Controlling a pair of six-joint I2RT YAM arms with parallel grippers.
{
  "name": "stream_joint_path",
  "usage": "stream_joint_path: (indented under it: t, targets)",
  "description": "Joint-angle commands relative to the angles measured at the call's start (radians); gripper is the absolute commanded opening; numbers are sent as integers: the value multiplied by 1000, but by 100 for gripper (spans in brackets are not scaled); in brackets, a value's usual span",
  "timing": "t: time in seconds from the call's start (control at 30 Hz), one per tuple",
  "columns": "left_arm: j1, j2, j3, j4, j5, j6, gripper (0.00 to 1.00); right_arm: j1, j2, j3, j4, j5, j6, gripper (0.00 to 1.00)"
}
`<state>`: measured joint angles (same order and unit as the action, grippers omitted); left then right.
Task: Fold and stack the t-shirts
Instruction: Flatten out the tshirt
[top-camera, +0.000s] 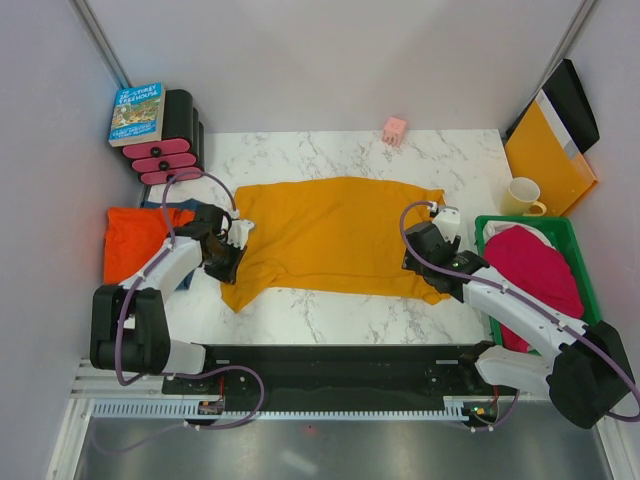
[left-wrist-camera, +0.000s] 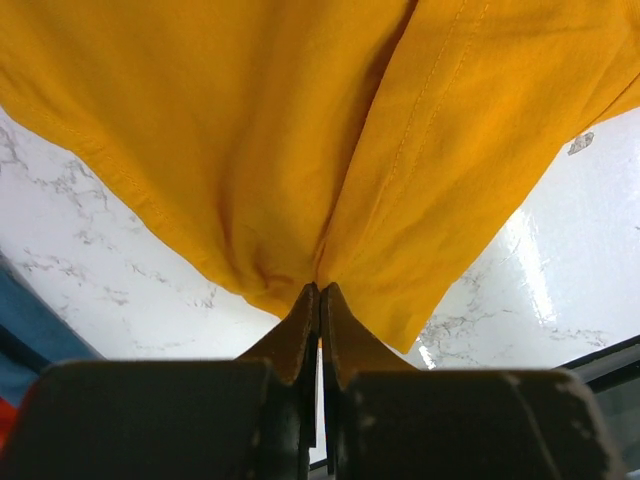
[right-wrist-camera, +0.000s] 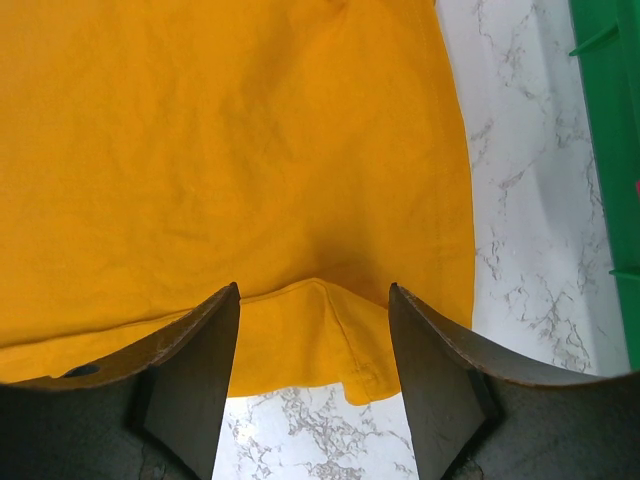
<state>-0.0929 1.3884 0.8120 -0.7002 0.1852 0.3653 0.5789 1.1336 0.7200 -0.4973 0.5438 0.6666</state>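
Observation:
The mustard-yellow t-shirt lies spread across the middle of the marble table. My left gripper is shut on the shirt's left edge, with the cloth pinched between the fingertips. My right gripper is open over the shirt's near right corner, one finger on each side of a raised fold. The red-orange t-shirt lies at the left, on top of the dusty blue one. The magenta-pink t-shirt lies in the green crate.
A green crate stands at the right. A cream mug and a yellow-orange folder are behind it. A book rests on black-and-pink drawers at back left. A small pink block sits at the back.

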Motion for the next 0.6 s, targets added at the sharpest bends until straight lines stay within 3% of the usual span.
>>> stream_joint_path:
  t: [0.0,0.3,0.4,0.57]
  targets:
    - [2,-31,-2,13,2,11,2,3,-18,9,16,-1,7,68]
    - [2,-190,9,5,-9,-19,2,-49,-50,22,-145,105,68,70]
    - [2,-189,27,-10,3,-26,2,-120,-110,-36,-187,61,114,70]
    - [2,-166,33,-10,25,-35,2,-131,-141,-100,-190,-31,192,65]
